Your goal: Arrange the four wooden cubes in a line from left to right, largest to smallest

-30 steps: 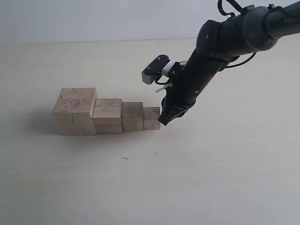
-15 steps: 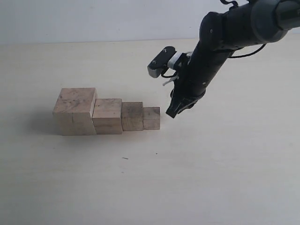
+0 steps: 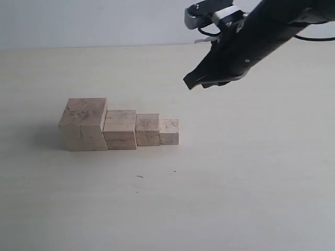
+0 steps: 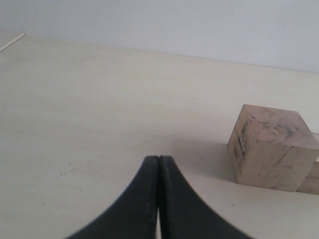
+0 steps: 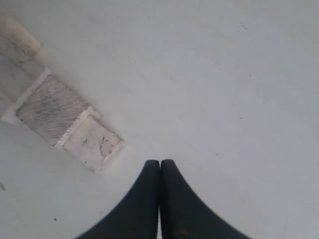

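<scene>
Four pale wooden cubes stand touching in a row on the table: the largest cube [image 3: 84,124] at the left, then the second cube [image 3: 120,129], the third cube [image 3: 147,129] and the smallest cube [image 3: 169,131] at the right. My right gripper [image 3: 188,82] hangs shut and empty in the air, above and to the right of the smallest cube [image 5: 93,142]. The left gripper [image 4: 158,159] is shut with nothing in it, high over the table, and the largest cube [image 4: 271,147] stands some way off from it. The left arm does not show in the exterior view.
The pale table [image 3: 235,183] runs back to a white wall [image 3: 104,21]. A few small dark specks [image 3: 139,176] lie in front of the row.
My right gripper has drawn away from the smallest cube, rising up and to the right. The four cubes have stayed in their row.
</scene>
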Controlling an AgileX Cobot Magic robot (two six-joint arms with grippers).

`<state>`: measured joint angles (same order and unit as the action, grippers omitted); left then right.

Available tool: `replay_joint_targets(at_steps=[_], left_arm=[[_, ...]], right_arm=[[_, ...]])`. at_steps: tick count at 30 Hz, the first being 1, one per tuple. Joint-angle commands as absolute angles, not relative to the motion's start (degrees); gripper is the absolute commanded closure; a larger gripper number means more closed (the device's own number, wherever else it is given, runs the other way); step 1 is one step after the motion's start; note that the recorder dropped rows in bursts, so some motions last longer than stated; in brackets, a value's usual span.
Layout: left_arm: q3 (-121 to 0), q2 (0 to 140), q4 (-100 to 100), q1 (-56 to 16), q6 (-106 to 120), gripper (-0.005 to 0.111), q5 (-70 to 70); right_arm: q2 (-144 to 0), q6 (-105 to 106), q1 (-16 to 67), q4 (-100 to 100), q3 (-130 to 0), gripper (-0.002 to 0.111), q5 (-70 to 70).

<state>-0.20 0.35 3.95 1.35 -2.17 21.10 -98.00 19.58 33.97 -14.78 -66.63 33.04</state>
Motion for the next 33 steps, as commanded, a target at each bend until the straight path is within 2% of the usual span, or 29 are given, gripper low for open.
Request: replay_joint_targets(at_steps=[1, 5, 14, 33], left_arm=[[0.0, 0.0, 4.1, 1.0, -2.1, 0.107, 20.5], [0.0, 0.0, 4.1, 1.0, -2.1, 0.107, 20.5], [0.0, 0.0, 4.1, 1.0, -2.1, 0.107, 20.5], [0.0, 0.0, 4.1, 1.0, -2.1, 0.107, 20.5]], right_arm=[[-87.6, 18.2, 34.0, -22.9, -56.5, 0.108, 26.9], [-79.8, 17.8, 34.0, -28.9, -52.4, 0.108, 26.7], [-69.4, 17.8, 34.0, -30.0, -52.4, 0.108, 28.2], [-63.9, 18.0, 33.2, -27.0, -52.4, 0.108, 26.0]])
